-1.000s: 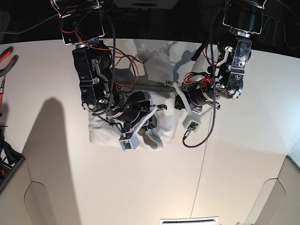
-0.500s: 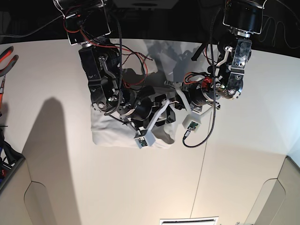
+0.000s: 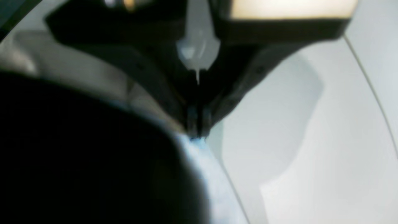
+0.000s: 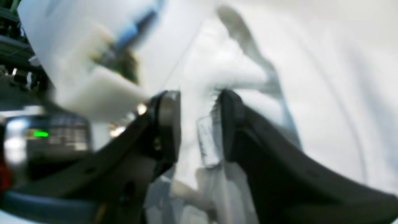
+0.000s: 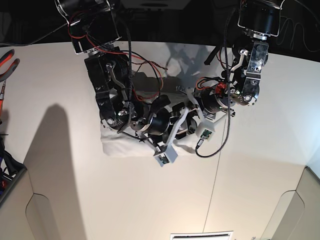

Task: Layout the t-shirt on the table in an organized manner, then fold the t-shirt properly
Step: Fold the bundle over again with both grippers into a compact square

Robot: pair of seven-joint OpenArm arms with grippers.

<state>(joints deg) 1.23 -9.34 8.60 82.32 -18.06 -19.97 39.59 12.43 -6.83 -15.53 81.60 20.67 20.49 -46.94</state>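
The white t-shirt (image 5: 117, 142) lies bunched on the table (image 5: 150, 200), mostly hidden under both arms. My right gripper (image 5: 183, 123) reaches across it toward its left side. In the right wrist view this gripper (image 4: 200, 96) is open, its dark jaws apart over wrinkled t-shirt (image 4: 311, 77) cloth. My left gripper (image 5: 191, 106) sits at the shirt's left edge, close to the right one. In the left wrist view it (image 3: 196, 133) is shut, and pale t-shirt (image 3: 211, 174) cloth comes out from its tips above the table (image 3: 311, 140).
Red-handled pliers (image 5: 6, 62) and other tools (image 5: 5, 170) lie at the far right edge. A thin dark seam (image 5: 215, 185) crosses the tabletop on the left. A loose black cable (image 5: 220, 142) hangs beside the left arm. The front corners have raised panels (image 5: 300, 210).
My right arm has swung to the left across the shirt and its jaws have opened. The shirt's near edge has spread leftward. The left arm has stayed where it was.
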